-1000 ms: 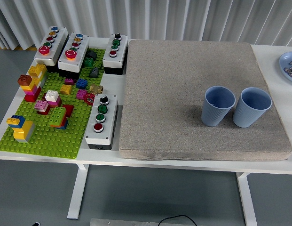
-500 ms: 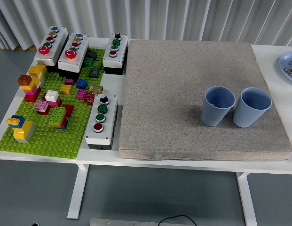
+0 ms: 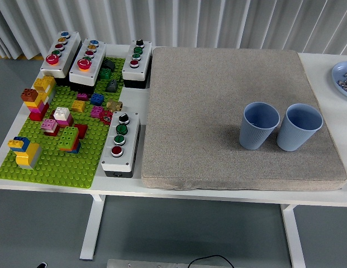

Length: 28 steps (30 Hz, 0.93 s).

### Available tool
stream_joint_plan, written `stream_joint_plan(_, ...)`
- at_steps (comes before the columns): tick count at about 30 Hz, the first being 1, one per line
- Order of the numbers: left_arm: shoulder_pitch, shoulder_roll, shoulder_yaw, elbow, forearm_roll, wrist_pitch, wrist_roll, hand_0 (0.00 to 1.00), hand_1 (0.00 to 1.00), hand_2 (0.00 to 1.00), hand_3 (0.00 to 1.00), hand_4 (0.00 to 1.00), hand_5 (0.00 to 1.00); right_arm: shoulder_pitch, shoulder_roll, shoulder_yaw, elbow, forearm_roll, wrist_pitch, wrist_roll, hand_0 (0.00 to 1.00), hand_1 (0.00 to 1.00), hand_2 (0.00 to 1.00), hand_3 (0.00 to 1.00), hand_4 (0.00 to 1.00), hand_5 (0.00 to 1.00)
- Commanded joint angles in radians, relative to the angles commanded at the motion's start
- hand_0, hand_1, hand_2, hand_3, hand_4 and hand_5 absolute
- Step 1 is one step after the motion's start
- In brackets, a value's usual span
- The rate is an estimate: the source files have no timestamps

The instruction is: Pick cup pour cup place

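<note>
Two blue cups stand upright on the grey mat (image 3: 218,111) that covers the middle of the counter (image 3: 324,64), both toward the mat's near right corner: the left cup (image 3: 259,126) and the right cup (image 3: 298,128) sit just beside each other, rims close, though we cannot tell if they touch. We see neither of the robot's hands, so we cannot say whether they are released, clenched or grasping anything; no arm reaches in over the counter, and no person shows at the far side. Both cups look into shadowed interiors, and we cannot make out whether either holds anything. That leaves us unable to fix how far along the job is: two cups standing side by side on the mat would suit cups waiting to be lifted and poured, and would equally suit a cup set back down with the pouring over. At the counter's left end we see a green brick baseplate (image 3: 56,162) and several button boxes (image 3: 120,144); a blue dish (image 3: 343,75) peeks in at the right edge.
</note>
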Motion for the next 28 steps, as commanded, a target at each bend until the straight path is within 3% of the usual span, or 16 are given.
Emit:
stream_joint_plan(16,0.000,-0.002,-0.001,0.001,0.000,0.000,0.000,0.702,0.711,0.710,0.625,0.493,0.925,0.003,-0.001,-0.001,0.001,-0.006,0.001,-0.004,0.874,0.781,0.747,0.826,0.785,0.822)
stream_joint_plan(28,-0.001,-0.002,-0.003,0.001,0.001,-0.001,-0.001,0.702,0.710,0.710,0.626,0.493,0.925,0.004,-0.001,0.000,0.002,-0.013,0.002,-0.010,0.875,0.786,0.759,0.830,0.807,0.890)
